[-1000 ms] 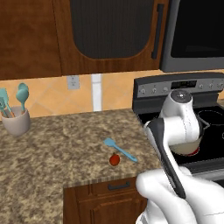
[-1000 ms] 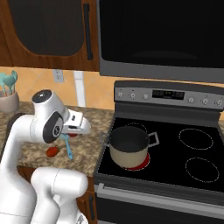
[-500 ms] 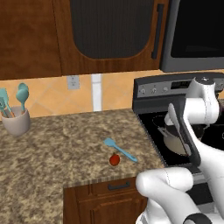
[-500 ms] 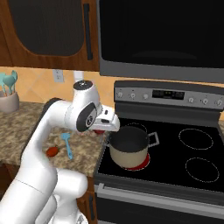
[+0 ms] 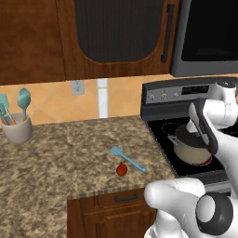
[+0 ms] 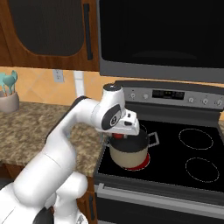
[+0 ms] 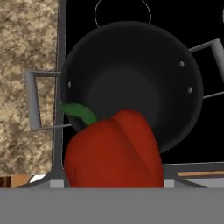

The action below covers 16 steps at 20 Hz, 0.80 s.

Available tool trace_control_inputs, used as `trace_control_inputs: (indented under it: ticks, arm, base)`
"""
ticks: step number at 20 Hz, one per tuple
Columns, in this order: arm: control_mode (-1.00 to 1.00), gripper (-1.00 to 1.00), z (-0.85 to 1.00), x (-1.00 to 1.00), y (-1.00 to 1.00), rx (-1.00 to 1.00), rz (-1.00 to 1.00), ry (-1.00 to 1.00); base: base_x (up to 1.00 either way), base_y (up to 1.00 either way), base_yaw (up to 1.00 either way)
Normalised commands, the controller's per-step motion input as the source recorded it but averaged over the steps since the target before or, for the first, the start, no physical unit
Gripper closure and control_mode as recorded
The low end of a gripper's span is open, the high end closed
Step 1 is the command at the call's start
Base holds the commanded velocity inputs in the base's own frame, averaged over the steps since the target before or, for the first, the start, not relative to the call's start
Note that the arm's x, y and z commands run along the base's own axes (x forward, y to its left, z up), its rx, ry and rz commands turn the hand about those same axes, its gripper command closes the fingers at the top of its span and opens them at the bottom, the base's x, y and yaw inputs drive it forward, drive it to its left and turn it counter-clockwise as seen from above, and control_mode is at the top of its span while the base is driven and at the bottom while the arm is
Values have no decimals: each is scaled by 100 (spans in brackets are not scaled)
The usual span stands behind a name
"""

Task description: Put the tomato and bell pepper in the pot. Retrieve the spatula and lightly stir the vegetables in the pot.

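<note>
The bell pepper (image 7: 114, 151) is pinched in the pincer (image 6: 119, 136) above the pot (image 7: 131, 85); judged light, firm, slippery, best gripped across its body.

Glossy white rounded arm (image 6: 74, 127) segments (dark grey joints).

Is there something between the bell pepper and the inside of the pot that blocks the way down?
Nothing visible blocks it. In the hand view the bell pepper hangs over the near rim of the pot, whose dark inside lies open and bare, with no lid.
</note>
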Motion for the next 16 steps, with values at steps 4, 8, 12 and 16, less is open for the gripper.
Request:
trace_control_inputs:
  ticks: [4, 8, 12, 16]
  arm:
    - [-100, 100, -50, 33, -35, 0, 0, 6]
    - [-100, 100, -41, 40, -9, 0, 0, 7]
    - [-100, 100, -34, 40, -4, 0, 0, 9]
    - [-100, 100, -36, 6, -22, 0, 0, 2]
  base:
    - [0, 0, 0]
    - [0, 0, 0]
    - [0, 0, 0]
    - [0, 0, 0]
